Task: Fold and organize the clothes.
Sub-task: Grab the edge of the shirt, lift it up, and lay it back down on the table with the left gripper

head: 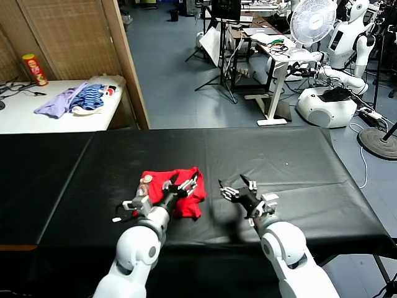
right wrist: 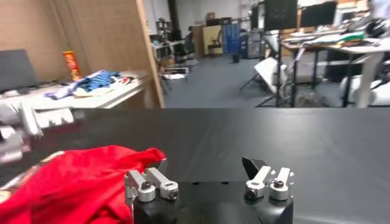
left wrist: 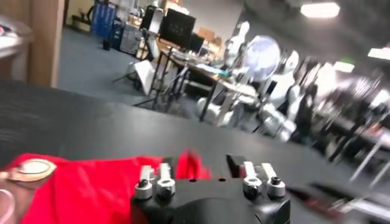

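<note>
Lying bunched on the black table [head: 298,161], the red T-shirt [head: 170,189] runs crosswise, directly under the left gripper [head: 186,185], whose jaws stand wide and empty; the right gripper [head: 239,188], also wide, hovers just beside it (nothing obstructs; lilac and striped garments [head: 74,99] sit well apart)

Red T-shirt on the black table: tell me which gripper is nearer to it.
Left. The left gripper sits over the red T-shirt, at its right part. The right gripper is off to the shirt's right, above bare black table, clear of the cloth.
</note>
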Controlling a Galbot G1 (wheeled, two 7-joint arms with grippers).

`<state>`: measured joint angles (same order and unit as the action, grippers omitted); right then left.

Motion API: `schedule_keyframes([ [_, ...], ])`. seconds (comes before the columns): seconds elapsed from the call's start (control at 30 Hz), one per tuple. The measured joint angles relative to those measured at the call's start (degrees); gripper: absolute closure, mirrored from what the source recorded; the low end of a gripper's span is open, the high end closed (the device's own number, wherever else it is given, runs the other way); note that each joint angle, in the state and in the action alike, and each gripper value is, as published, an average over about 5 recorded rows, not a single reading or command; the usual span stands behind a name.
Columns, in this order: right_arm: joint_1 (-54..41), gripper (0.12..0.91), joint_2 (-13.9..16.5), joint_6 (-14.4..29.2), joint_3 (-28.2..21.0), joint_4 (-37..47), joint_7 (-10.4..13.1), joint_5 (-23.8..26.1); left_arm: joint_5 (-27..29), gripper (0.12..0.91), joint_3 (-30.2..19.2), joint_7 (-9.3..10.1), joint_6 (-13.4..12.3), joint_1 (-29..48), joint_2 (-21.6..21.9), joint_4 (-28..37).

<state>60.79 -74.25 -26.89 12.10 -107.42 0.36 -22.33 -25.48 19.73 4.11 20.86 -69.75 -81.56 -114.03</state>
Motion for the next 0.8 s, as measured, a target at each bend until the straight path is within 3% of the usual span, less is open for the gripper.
schedule_keyframes([
  [0.2,-6.14,0.227,-2.36,-0.47,-6.59,5.69,2.48,0.09,1.38,0.232,5.89,0.31,-2.03,-4.19,4.78,0.76],
  [0.37,-10.46,0.227,-4.33,-4.64,-11.99,9.39,4.45,2.64,1.75,0.232,10.35,0.44,-2.27,-7.43,5.92,1.16],
  [0.6,-10.09,0.227,-4.19,-9.42,-14.76,7.45,5.35,11.60,2.33,0.232,12.21,0.49,-2.18,-8.71,6.25,1.35],
  [0.8,-4.25,0.227,-2.55,-7.80,-10.80,0.86,9.73,24.00,1.19,0.232,12.77,0.41,-1.95,-8.28,6.29,2.25],
])
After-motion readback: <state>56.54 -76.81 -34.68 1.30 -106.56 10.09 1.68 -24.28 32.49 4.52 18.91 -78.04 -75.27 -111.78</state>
